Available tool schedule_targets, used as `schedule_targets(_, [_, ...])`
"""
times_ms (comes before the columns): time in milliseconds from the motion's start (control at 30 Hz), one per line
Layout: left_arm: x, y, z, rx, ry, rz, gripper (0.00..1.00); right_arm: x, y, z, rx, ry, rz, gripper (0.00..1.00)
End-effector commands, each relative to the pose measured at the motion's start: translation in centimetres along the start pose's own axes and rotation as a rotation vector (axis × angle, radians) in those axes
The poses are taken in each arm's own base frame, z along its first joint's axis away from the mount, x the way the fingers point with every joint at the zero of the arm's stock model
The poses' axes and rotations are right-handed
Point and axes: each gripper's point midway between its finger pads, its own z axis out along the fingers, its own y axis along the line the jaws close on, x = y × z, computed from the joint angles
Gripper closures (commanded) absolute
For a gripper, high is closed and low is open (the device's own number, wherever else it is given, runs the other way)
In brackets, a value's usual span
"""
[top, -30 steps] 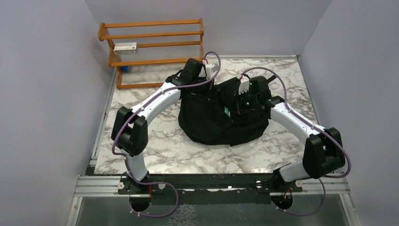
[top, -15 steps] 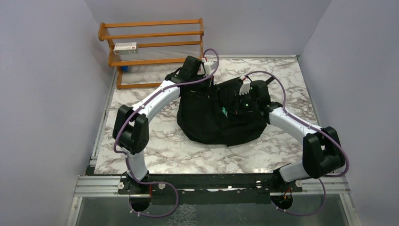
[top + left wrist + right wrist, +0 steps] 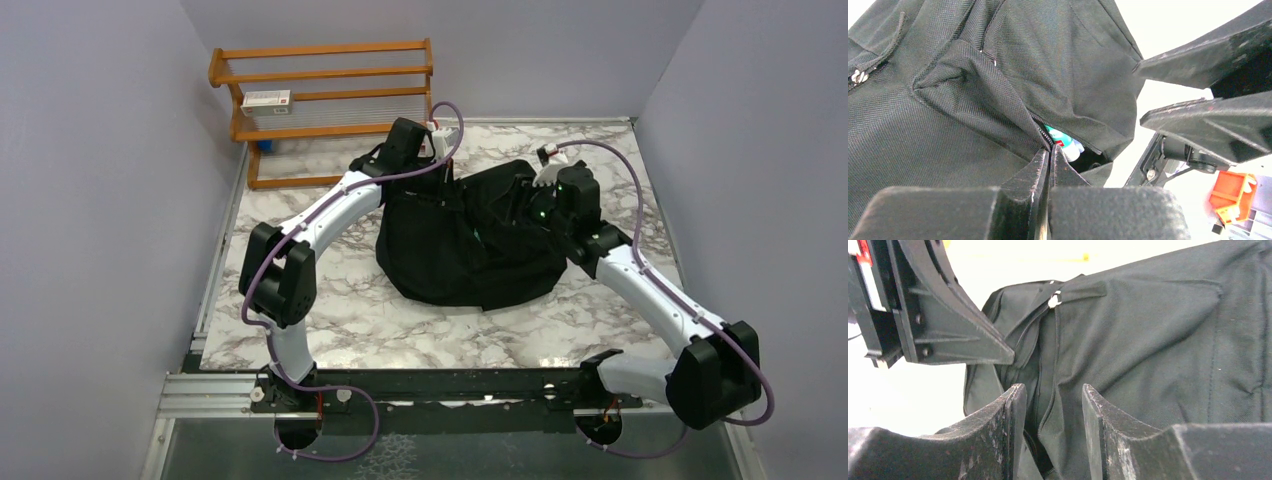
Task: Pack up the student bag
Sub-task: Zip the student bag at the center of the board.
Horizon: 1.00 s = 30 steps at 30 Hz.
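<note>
The student bag, a big black soft backpack, slumps in the middle of the marble table. My left gripper is shut on the fabric edge right beside the bag's zip, at the bag's back-left top, holding it up. Through the gap below shows a teal and white item inside the bag. My right gripper stands open over the bag's upper right side. A zip seam lies beyond its spread fingers, which grip nothing. A metal zip pull sits higher up.
A wooden rack stands at the back left with a white box on a shelf. Grey walls close in the left, right and back of the table. The two grippers are close together over the bag.
My right gripper has opened and lifted, its elbow swinging outward. My left gripper stays shut on the bag's edge.
</note>
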Motion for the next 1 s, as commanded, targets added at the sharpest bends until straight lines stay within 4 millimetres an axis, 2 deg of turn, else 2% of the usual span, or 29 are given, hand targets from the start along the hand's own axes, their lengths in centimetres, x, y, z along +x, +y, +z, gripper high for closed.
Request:
schedule_targets(0, [-1.2, -0.8, 0.0, 0.060, -0.040, 0.019, 1.00, -2.2, -1.4, -0.1, 0.118, -0.126, 0.142, 0.50])
schedule_targets(167, [-0.8, -0.7, 0.1, 0.059, -0.035, 0.014, 1.00, -3.7, -1.7, 1.5, 0.169, -0.161, 0.393, 0.51])
schedule_targets(333, [-0.7, -0.6, 0.1, 0.058, -0.033, 0.007, 1.00, -4.6, -0.4, 3.4, 0.098, -0.163, 0.545, 0.51])
schedule_targets(433, [-0.6, -0.5, 0.3, 0.063, -0.030, 0.000, 1.00, -5.4, -0.2, 4.1, 0.075, -0.190, 0.587, 0.50])
schedule_targets(567, [-0.5, -0.5, 0.5, 0.068, -0.028, -0.003, 1.00, -5.4, -1.1, 5.3, 0.111, -0.200, 0.623, 0.51])
schedule_targets(833, [-0.6, -0.5, 0.6, 0.071, -0.027, -0.005, 1.00, -5.5, -2.9, 7.9, 0.169, -0.201, 0.568, 0.49])
schedule_targets(967, [-0.5, -0.4, 0.7, 0.071, -0.025, -0.011, 1.00, -4.9, -2.4, 8.5, 0.134, -0.174, 0.591, 0.49])
